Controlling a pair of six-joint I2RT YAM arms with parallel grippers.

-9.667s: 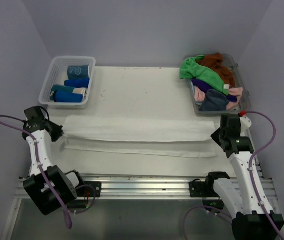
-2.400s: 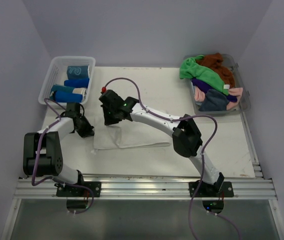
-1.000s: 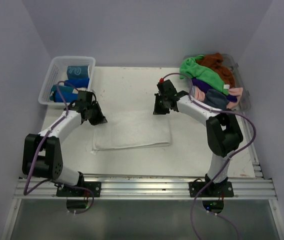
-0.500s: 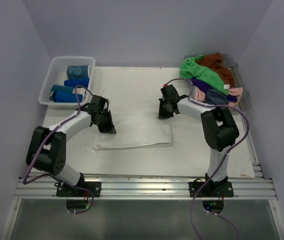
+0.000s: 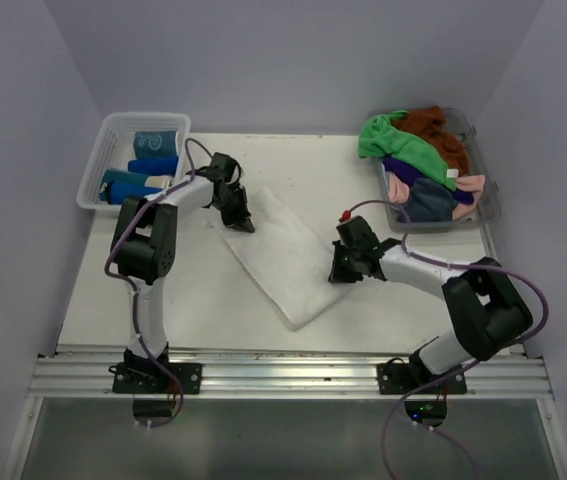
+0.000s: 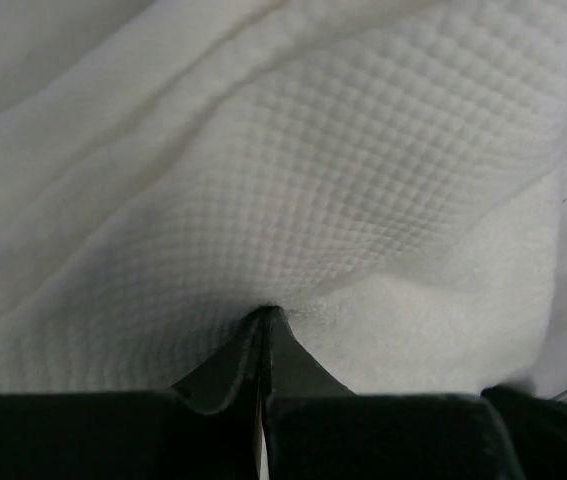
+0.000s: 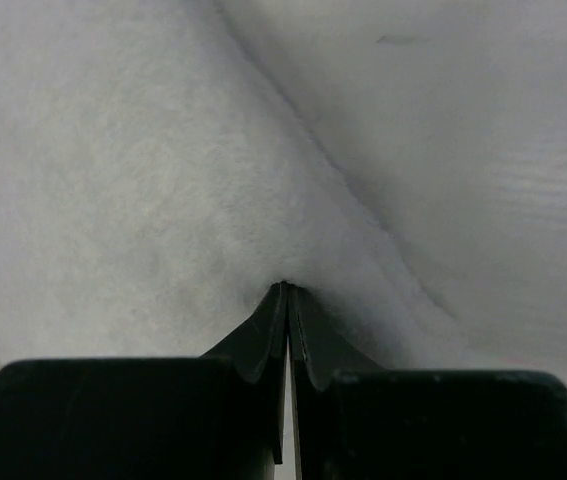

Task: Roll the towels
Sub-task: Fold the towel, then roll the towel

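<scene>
Right of the white basket [image 5: 98, 165], the white towel [image 5: 283, 262] lies slantwise on the tabletop [image 5: 188, 300]. My left pincer [image 5: 241, 218] nips its basket-side corner, my right pincer [image 5: 341, 270] its far edge; only the wrist views show both jaws clamped on cloth.

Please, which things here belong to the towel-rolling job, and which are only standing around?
Belong to the job: white towel, pinched by left gripper and right gripper; loose coloured towels; rolled blue towels.
Not being rolled: white basket holding the rolls; clear tub holding the loose pile; table.
</scene>
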